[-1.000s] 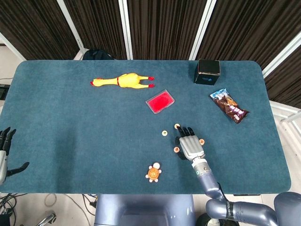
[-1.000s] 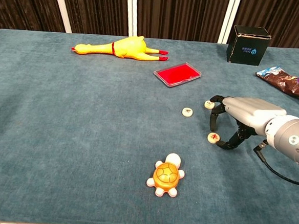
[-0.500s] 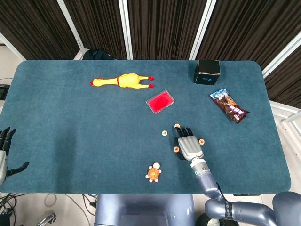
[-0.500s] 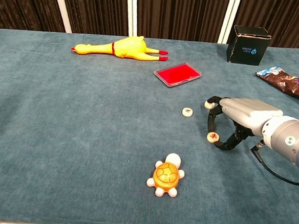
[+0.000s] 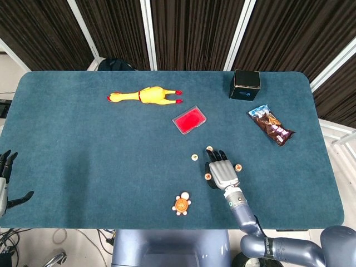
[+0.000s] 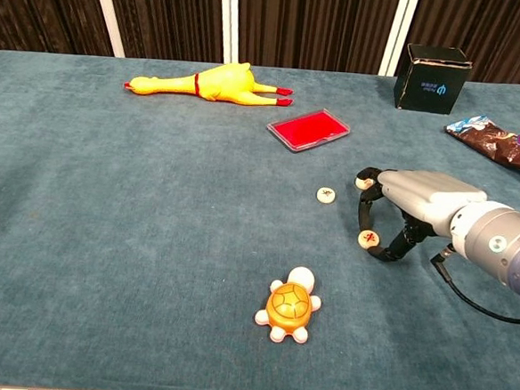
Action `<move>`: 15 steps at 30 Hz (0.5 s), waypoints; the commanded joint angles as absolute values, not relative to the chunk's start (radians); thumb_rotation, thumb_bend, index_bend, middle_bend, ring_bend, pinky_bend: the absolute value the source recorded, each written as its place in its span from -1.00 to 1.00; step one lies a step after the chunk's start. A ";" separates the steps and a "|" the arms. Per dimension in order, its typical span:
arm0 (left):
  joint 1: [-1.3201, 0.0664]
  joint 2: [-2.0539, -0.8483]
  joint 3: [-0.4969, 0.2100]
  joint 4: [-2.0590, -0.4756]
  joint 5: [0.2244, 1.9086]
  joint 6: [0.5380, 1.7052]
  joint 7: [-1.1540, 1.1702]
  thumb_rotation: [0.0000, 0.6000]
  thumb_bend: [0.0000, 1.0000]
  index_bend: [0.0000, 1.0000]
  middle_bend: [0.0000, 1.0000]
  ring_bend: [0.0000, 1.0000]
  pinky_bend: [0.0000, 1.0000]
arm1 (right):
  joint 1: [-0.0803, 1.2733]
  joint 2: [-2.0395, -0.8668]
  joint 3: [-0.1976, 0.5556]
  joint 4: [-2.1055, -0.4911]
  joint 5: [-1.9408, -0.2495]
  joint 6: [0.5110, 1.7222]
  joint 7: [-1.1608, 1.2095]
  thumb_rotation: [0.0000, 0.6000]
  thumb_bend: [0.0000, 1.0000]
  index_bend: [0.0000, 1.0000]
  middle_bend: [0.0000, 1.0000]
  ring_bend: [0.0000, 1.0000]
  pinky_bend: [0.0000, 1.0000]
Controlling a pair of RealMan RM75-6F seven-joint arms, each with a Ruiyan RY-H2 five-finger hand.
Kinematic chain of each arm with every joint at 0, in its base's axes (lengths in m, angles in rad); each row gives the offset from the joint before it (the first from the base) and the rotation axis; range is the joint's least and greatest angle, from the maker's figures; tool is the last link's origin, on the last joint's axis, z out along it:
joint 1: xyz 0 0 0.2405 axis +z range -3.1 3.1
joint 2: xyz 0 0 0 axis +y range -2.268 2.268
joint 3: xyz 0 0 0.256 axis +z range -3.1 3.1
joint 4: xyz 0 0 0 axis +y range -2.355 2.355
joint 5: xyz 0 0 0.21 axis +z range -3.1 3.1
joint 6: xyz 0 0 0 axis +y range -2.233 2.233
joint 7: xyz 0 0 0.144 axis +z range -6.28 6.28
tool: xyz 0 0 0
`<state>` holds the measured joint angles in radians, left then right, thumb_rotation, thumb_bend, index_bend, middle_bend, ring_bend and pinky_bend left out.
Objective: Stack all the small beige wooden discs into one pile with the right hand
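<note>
Several small beige wooden discs lie apart on the blue table. In the head view they are disc one (image 5: 193, 157), disc two (image 5: 209, 148), disc three (image 5: 207, 177) and disc four (image 5: 238, 167). My right hand (image 5: 222, 171) lies palm down among them. In the chest view the right hand (image 6: 420, 202) arches over the cloth. A finger and the thumb pinch the near disc (image 6: 365, 240), which sits tilted at table level. Another disc (image 6: 363, 181) lies by the far fingertips, and one disc (image 6: 326, 194) lies to their left. My left hand (image 5: 4, 178) hangs off the table's left edge, fingers apart and holding nothing.
An orange toy turtle (image 6: 289, 308) sits near the front edge, left of the right hand. A red flat case (image 6: 308, 130), a yellow rubber chicken (image 6: 210, 83), a black box (image 6: 434, 79) and a snack packet (image 6: 505, 143) lie further back.
The right hand has crept slightly left and its finger and thumb have closed in on the near disc, which shifted a little left and tilted. The left hand is still.
</note>
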<state>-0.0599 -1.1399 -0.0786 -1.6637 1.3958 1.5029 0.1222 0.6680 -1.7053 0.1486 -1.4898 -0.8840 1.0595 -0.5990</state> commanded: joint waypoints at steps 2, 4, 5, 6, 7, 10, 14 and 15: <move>-0.060 -1.140 -0.079 -1.663 1.395 1.503 0.122 1.00 -0.97 -0.87 -1.00 -1.00 -1.00 | 0.669 -1.693 0.157 -1.505 -0.885 1.065 -0.600 1.00 -0.21 0.07 -1.00 -1.00 -1.00; -0.060 -1.140 -0.079 -1.663 1.395 1.502 0.122 1.00 -0.97 -0.87 -1.00 -1.00 -1.00 | 0.672 -1.678 0.164 -1.521 -0.884 1.069 -0.605 1.00 -0.21 0.07 -1.00 -1.00 -1.00; -0.060 -1.140 -0.079 -1.663 1.395 1.502 0.122 1.00 -0.97 -0.87 -1.00 -1.00 -1.00 | 0.674 -1.668 0.168 -1.530 -0.881 1.069 -0.610 1.00 -0.21 0.07 -1.00 -1.00 -1.00; -0.060 -1.140 -0.079 -1.663 1.395 1.501 0.122 1.00 -0.97 -0.87 -1.00 -1.00 -1.00 | 0.678 -1.655 0.173 -1.543 -0.872 1.066 -0.618 1.00 -0.21 0.07 -1.00 -1.00 -1.00; -0.060 -1.140 -0.078 -1.663 1.395 1.501 0.123 1.00 -0.97 -0.87 -1.00 -1.00 -1.00 | 0.682 -1.637 0.178 -1.559 -0.858 1.060 -0.628 1.00 -0.21 0.07 -1.00 -1.00 -1.00; -0.060 -1.140 -0.078 -1.663 1.396 1.503 0.124 1.00 -0.97 -0.87 -1.00 -1.00 -1.00 | 0.692 -1.590 0.195 -1.600 -0.822 1.052 -0.648 1.00 -0.21 0.07 -1.00 -1.00 -1.00; -0.059 -1.139 -0.077 -1.665 1.396 1.501 0.128 1.00 -0.97 -0.84 -1.00 -1.00 -1.00 | 0.695 -1.533 0.205 -1.628 -0.786 1.054 -0.659 1.00 -0.21 0.07 -1.00 -1.00 -1.00; -0.059 -1.139 -0.077 -1.667 1.395 1.501 0.128 1.00 -0.97 -0.84 -1.00 -1.00 -1.00 | 0.691 -1.518 0.204 -1.631 -0.778 1.055 -0.658 1.00 -0.21 0.07 -1.00 -1.00 -1.00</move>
<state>-0.0594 -1.1389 -0.0770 -1.6666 1.3953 1.5016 0.1280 0.6922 -1.5384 0.2004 -1.6197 -0.7930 1.0553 -0.6543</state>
